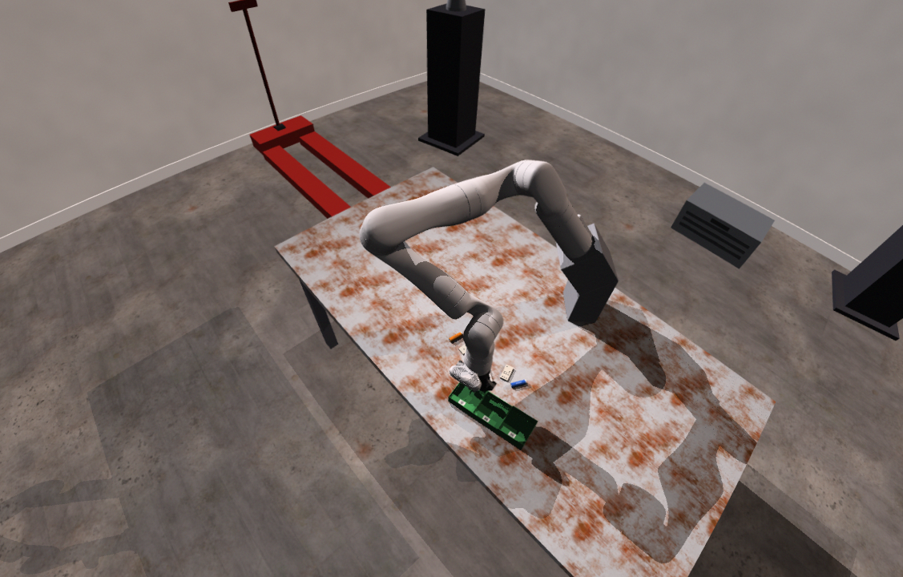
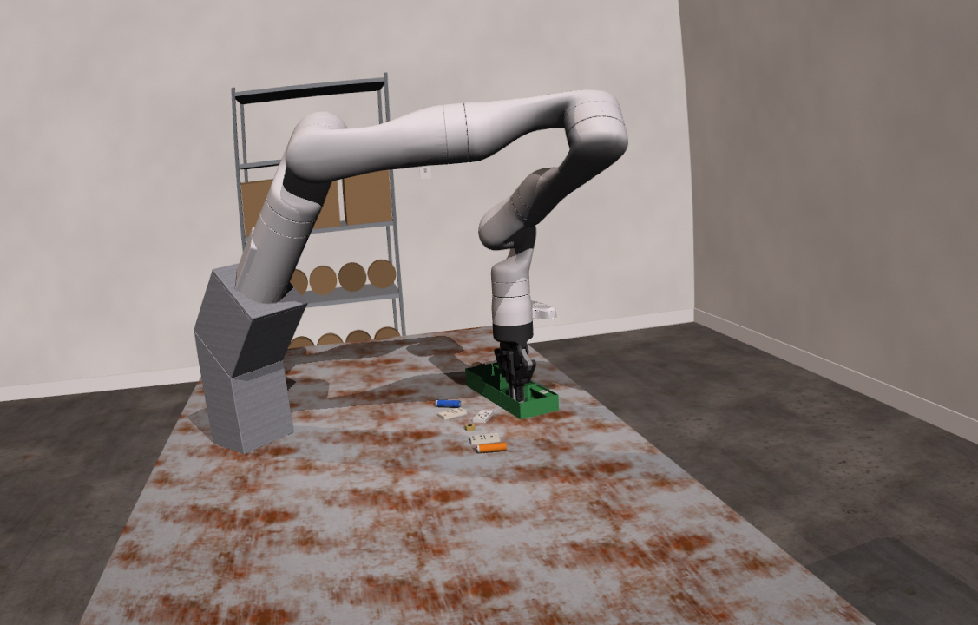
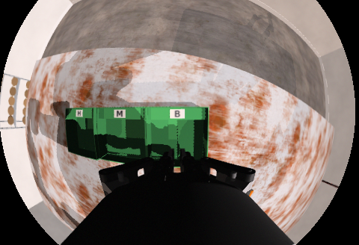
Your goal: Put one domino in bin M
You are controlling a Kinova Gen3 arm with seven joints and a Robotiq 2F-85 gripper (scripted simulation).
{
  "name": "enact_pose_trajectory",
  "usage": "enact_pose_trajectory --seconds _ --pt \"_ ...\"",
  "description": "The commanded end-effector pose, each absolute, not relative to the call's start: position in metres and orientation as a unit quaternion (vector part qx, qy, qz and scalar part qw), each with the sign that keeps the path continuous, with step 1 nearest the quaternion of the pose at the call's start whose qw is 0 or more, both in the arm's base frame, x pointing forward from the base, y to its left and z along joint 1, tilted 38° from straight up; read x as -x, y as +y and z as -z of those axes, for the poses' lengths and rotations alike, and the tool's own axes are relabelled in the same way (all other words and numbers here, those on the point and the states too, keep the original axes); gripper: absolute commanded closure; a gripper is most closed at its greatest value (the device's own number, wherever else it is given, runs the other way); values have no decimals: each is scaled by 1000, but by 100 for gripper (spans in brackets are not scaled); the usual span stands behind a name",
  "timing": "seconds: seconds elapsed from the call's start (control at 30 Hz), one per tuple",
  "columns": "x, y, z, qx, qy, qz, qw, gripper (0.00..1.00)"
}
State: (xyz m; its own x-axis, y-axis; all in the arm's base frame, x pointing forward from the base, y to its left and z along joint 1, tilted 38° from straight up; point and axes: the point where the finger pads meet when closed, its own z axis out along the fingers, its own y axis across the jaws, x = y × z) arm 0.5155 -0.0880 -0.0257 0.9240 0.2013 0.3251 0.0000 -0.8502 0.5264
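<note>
So the three pale dominoes are lying flat on the tabletop, dotted faces up, none touching.
</note>
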Motion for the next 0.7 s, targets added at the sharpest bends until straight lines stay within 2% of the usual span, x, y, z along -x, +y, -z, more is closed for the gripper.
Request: enact_pose_trajectory --seconds 0.0,0.67 --pt "-516 -85 21 -943 54 -190 268 91" --pt "-504 -71 -2 -943 54 -190 268 91"
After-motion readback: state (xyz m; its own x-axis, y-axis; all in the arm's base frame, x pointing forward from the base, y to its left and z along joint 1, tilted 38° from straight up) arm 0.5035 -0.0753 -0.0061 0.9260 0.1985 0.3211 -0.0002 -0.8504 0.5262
